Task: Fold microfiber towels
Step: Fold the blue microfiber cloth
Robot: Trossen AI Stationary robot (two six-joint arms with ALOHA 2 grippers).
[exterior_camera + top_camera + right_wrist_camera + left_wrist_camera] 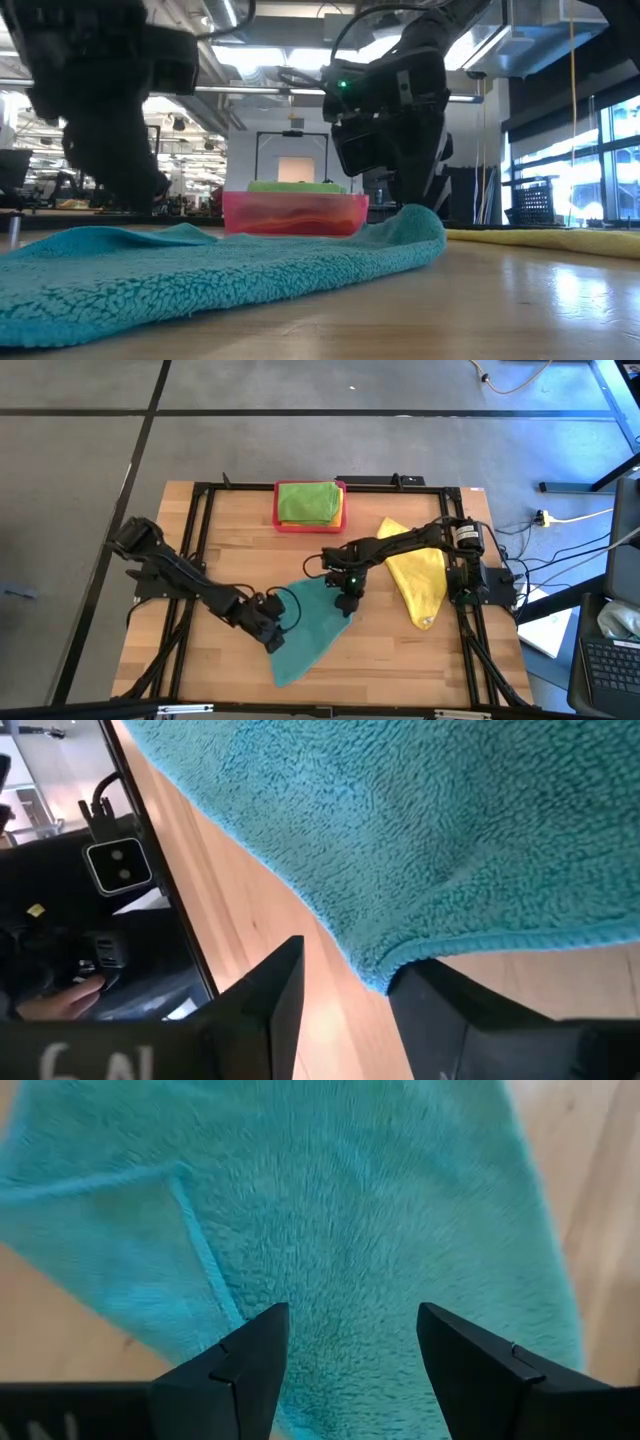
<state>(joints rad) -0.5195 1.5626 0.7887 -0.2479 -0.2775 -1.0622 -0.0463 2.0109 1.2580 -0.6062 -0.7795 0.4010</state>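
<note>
Teal, fluffy microfiber towel [310, 622] lay spread in a long, slanted shape at the lower centre of the high view, flat on the pale wooden worktop [400, 650]. The left hand [350, 1350] hovered over its middle with fingers about half open and nothing between them. The right hand [345, 985] stood at the towel's upper right corner, fingers also parted around the hemmed edge but not yet closed on it. To fold well, I judged each hand should pinch a corner fully, lift only slightly, and carry it straight across so the edges meet squarely. Right of centre lay a crumpled yellow microfiber cloth [420, 575], and at upper centre a pink rectangular tray [283, 522] held a folded bright green cloth [308, 502].
</note>
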